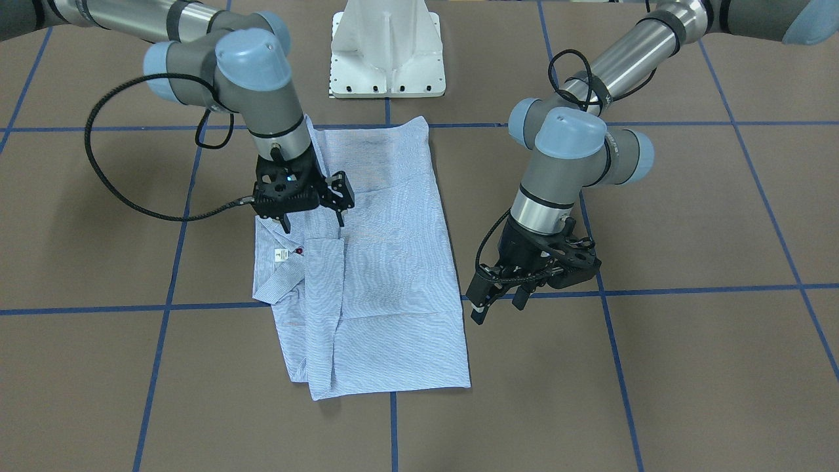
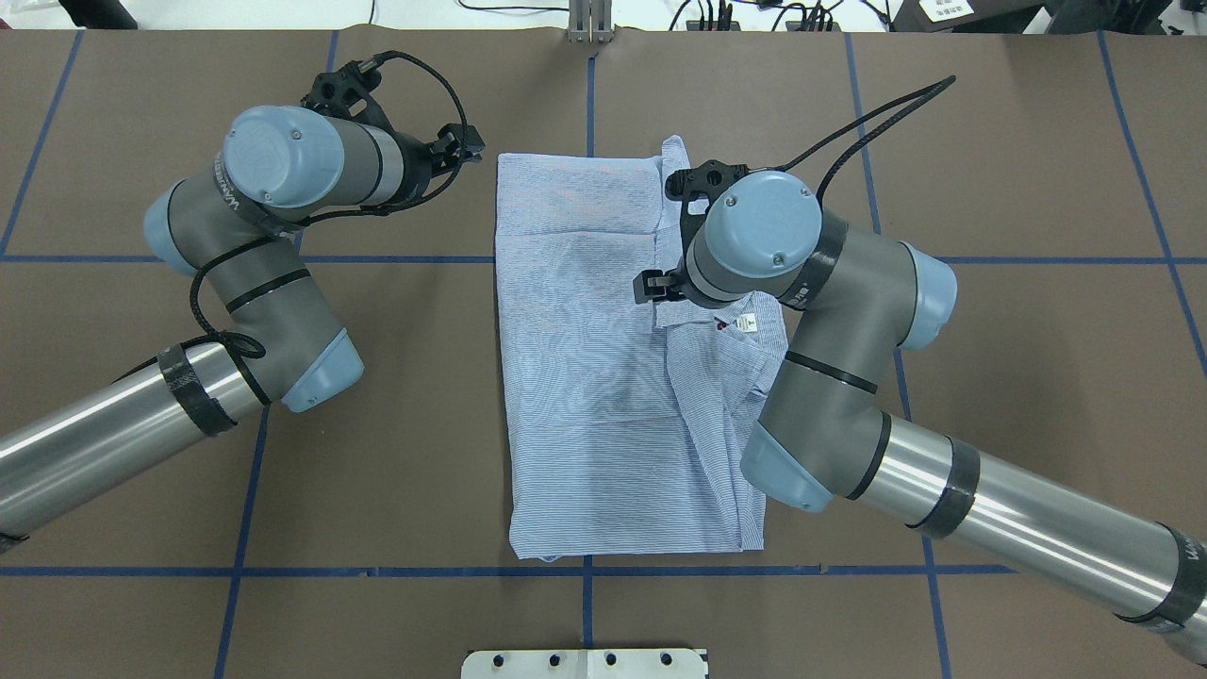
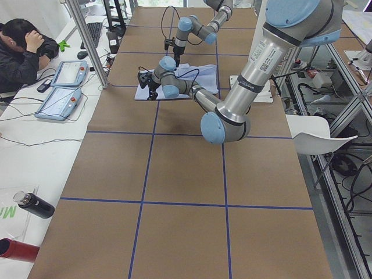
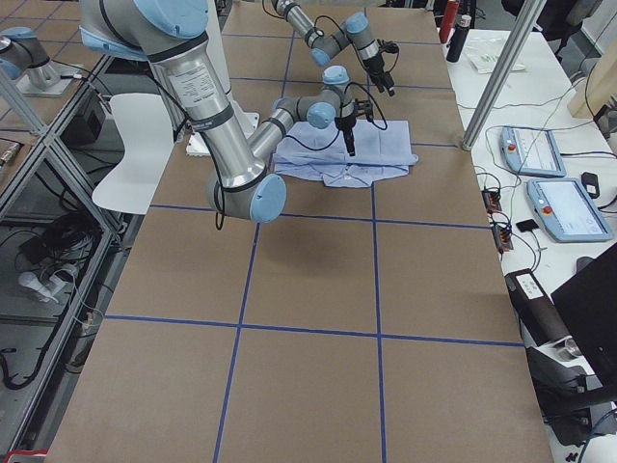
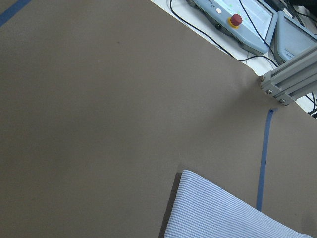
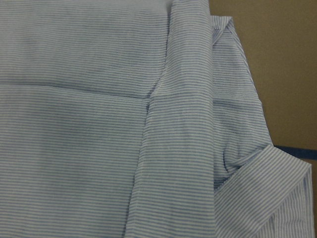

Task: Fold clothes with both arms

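The light blue striped shirt (image 1: 387, 275) lies folded into a long rectangle on the brown table, also seen from overhead (image 2: 585, 377). Its collar with the white label (image 1: 282, 255) sticks out on one side. My right gripper (image 1: 313, 223) hovers open just above the shirt beside the collar, with nothing between its fingers. The right wrist view is filled with shirt folds (image 6: 148, 124). My left gripper (image 1: 499, 308) hangs open and empty over bare table, just off the shirt's opposite long edge. A shirt corner (image 5: 223, 213) shows in the left wrist view.
The white pedestal base (image 1: 387, 52) stands at the robot's side of the table. Blue tape lines (image 1: 655, 288) grid the brown surface. A person (image 3: 23, 52) sits at a side bench with teach pendants (image 3: 58, 93). An aluminium post (image 5: 292, 82) stands at the table's far edge.
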